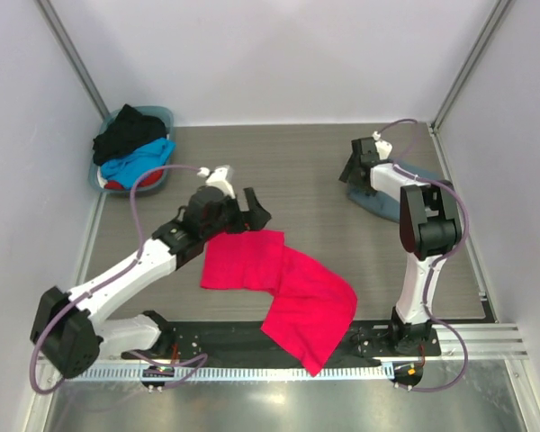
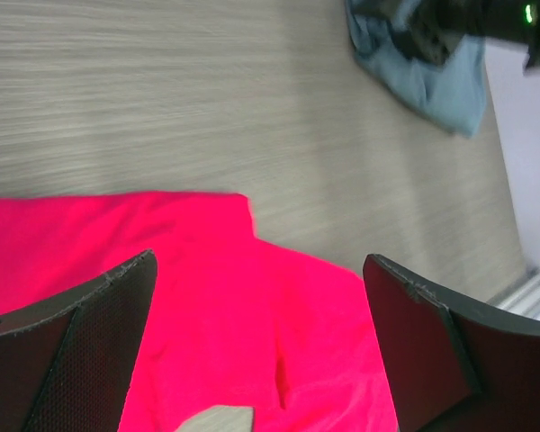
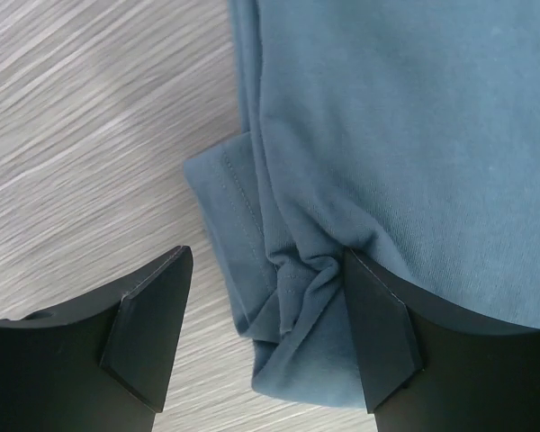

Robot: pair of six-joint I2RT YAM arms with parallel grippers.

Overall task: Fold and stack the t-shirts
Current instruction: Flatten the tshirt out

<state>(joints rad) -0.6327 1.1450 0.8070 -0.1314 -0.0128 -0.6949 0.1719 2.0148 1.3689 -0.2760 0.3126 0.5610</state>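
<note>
The right arm (image 1: 421,225) hides most of the grey-blue t-shirt (image 1: 373,205).

I log the red-pink t-shirt (image 1: 292,288) as plain and saturated, one shade throughout. To its right and further back is the slate grey-blue t-shirt (image 3: 387,135), plain, with hem stitching in the same tone. Back-left of the red-pink one, a teal basket (image 1: 162,112) shows a black t-shirt (image 1: 126,133), a bright blue t-shirt (image 1: 137,164) and a sliver of red t-shirt (image 1: 115,184). The table (image 1: 306,171) is grey-brown with streaked wood grain.

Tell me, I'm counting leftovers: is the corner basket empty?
No, a black shirt and a bright blue shirt lie piled in the basket.
</note>
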